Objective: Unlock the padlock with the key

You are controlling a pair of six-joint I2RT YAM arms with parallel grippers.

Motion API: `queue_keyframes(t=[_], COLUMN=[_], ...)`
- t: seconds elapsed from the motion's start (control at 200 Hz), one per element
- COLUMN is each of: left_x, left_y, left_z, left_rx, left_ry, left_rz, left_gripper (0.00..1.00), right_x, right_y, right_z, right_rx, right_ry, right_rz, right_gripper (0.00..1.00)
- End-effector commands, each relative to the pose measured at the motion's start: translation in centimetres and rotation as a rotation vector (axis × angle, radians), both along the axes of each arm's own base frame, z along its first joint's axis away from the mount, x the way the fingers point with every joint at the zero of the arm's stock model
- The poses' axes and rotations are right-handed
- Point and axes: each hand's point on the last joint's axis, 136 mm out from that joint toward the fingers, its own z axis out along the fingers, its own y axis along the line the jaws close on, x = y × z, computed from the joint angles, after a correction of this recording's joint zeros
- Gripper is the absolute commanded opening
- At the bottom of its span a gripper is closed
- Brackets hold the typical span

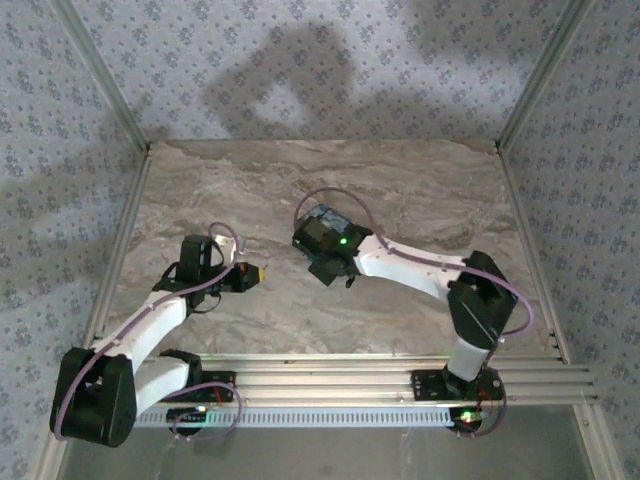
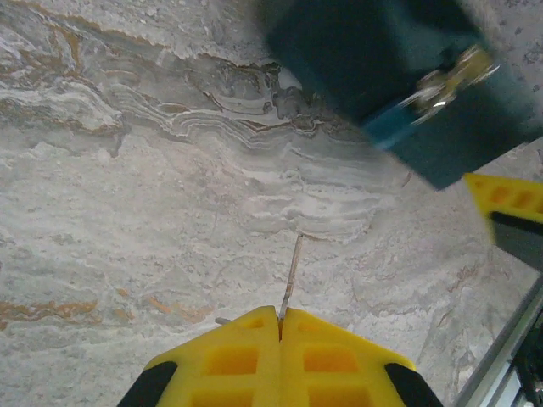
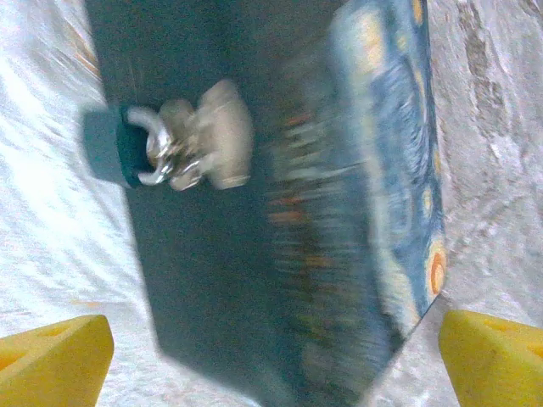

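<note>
From above, the blue tin (image 1: 322, 214) lies on the marble table (image 1: 430, 190) just above centre, with its lower part covered by the right arm (image 1: 400, 262). The left claw (image 1: 253, 274) sits to the tin's lower left, apart from it.

In the left wrist view, the yellow fingers are pressed together at the bottom edge, clamped on the key (image 2: 292, 273) — a thin pale sliver pointing up the frame over bare marble. At upper right the tin is dark, blurred and cut off by the top edge. The small blue padlock (image 2: 393, 125) hangs at its metal clasp (image 2: 450, 78).

In the right wrist view, the right claw (image 3: 271, 360) stands wide apart, one fingertip in each bottom corner and the tin between them — I cannot tell whether they touch it. The padlock is at upper left beside the clasp, smeared by blur. The tin's inside is hidden.
</note>
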Motion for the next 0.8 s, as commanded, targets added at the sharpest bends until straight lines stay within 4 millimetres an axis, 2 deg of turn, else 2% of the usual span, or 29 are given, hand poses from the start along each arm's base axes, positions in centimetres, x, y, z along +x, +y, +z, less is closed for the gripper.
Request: queue_keyframes(t=[0.0,0.105,0.17,0.22,0.34,0.375,0.435,0.495,0.575,0.715,0.794], left_x=[0.0,-0.2,-0.4,-0.5,-0.9,-0.9,-0.9,-0.8,-0.9,-1.4,-1.6], left_y=[-0.6,-0.4,-0.4,-0.4,-0.6,-0.6,-0.5,0.1,0.9,1.6,1.6], left_z=[0.7,0.5,0.5,0.6,0.6,0.4,0.2,-0.2,-0.5,-0.5,-0.6], left_rx=[-0.023,-0.007,-0.008,-0.008,-0.009,-0.007,0.001,0.026,0.056,0.072,0.064], left_ry=[-0.041,-0.034,-0.033,-0.036,-0.044,-0.042,-0.038,-0.031,-0.028,-0.037,-0.036], left_rz=[-0.039,-0.035,-0.035,-0.037,-0.043,-0.042,-0.032,0.000,0.044,0.080,0.081], left_gripper=[0.00,0.00,0.00,0.00,0.00,0.00,0.00,0.00,0.00,0.00,0.00], right_x=[-1.8,-2.0,-2.0,-2.0,-2.4,-3.1,-4.2,-5.1,-5.9,-5.8,-4.6], right_y=[0.9,1.1,1.4,1.4,1.0,1.1,1.5,2.1,3.5,7.0,7.3], right_z=[-1.7,-3.4,-3.4,-2.2,2.8,3.8,4.4,3.9,1.8,-1.8,-3.5], right_rx=[0.081,0.016,0.014,0.053,0.277,0.354,0.439,0.486,0.521,0.571,0.572], right_ry=[0.101,0.111,0.103,0.087,0.035,0.030,0.019,0.012,0.043,0.130,0.161], right_rz=[0.034,0.040,0.008,-0.042,-0.218,-0.267,-0.340,-0.432,-0.534,-0.603,-0.641], right_gripper=[1.00,1.00,0.99,0.99,0.95,0.92,0.88,0.82,0.75,0.63,0.60])
